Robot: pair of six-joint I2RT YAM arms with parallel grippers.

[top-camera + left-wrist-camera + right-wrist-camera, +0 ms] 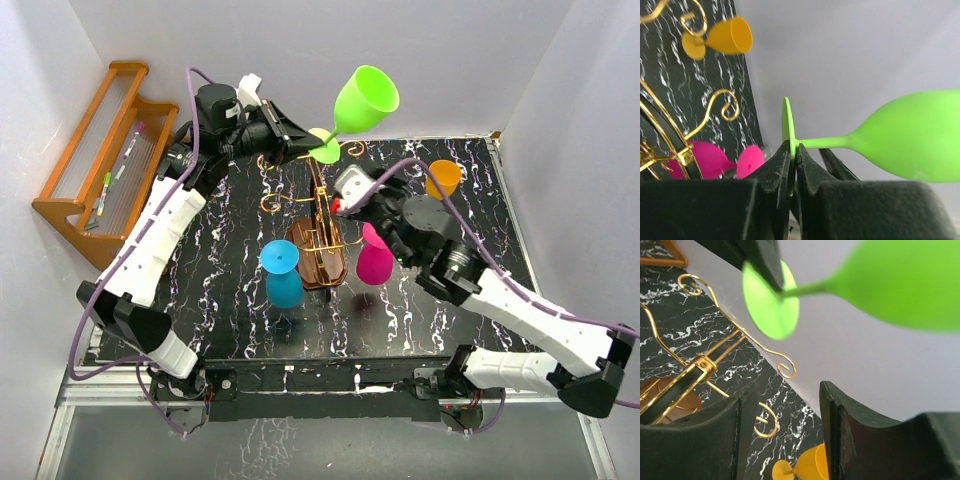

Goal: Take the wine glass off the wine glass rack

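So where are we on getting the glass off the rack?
Mostly done: the green wine glass is off the wine glass rack, and its foot looks clear of the gold wire arms. In hand: the left gripper is shut on the foot disc and holds the glass tilted in the air. The right gripper is open and holds nothing. Left, probably: setting it down.

From where I stand, the wine glass rack (322, 235) is mid-table (230, 300). Behind it and above its wire arms hangs the wine glass (362, 100), tilted. Its foot is pinched in the left gripper (318, 145) and its bowl points back and right. A second glass (283, 272) is just left of the rack, a third glass (375, 260) just right, and a fourth glass (442, 178) well apart at the back right. The right gripper (345, 200) is close by the rack's right side. A slatted shelf (95, 160) sits off the table's far left corner, with pens (128, 148) lying on it.
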